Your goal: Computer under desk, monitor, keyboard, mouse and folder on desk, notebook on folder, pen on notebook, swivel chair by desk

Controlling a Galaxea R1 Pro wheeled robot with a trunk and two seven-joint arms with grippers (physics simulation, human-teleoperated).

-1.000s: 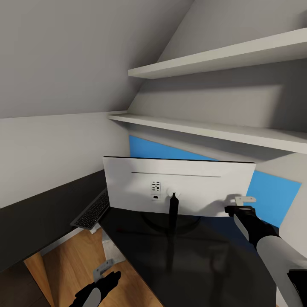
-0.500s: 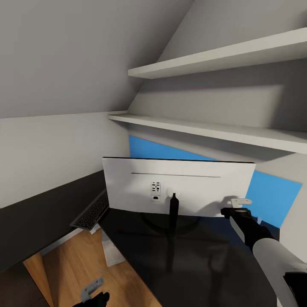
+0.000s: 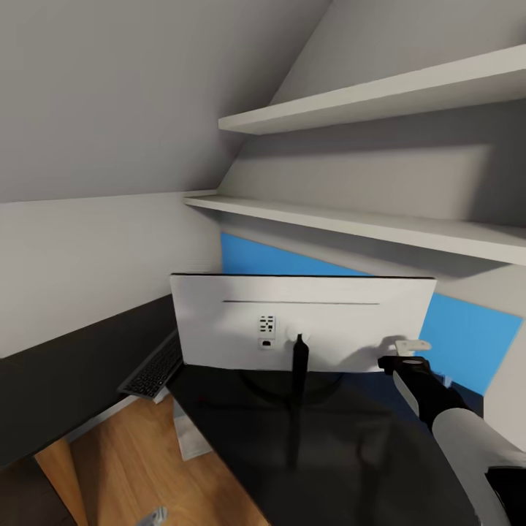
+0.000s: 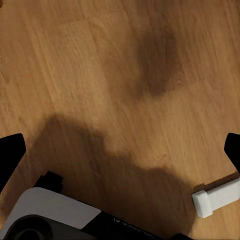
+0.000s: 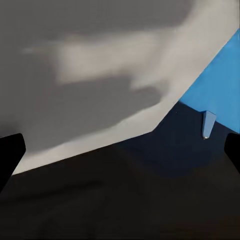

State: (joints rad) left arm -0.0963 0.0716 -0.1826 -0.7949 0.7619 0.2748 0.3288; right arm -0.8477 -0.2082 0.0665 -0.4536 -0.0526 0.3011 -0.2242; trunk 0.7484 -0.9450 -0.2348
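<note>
Monitor: you already have the monitor [image 3: 303, 321] standing on the desk [image 3: 351, 446], its light grey back toward you and the blue back panel [image 3: 467, 340] behind it.
Keyboard: the keyboard [image 3: 155, 369] lies on the side wing of the desk, just beside the monitor's left end, so that step looks done.
Left to do: I'd judge most of the job is ahead of you; mouse, folder, notebook, pen, swivel chair and computer are yet to be dealt with.
Right gripper: your right gripper [image 3: 409, 354] sits at the monitor's lower right corner. In the right wrist view the dark fingertips [image 5: 10, 152] stand at opposite edges, so the jaws are spread wide with nothing between them; whether they touch the monitor I cannot tell.
Left gripper: your left gripper [image 4: 120, 150] hangs low over the wood floor [image 4: 100, 60], fingers spread wide and holding nothing.
</note>
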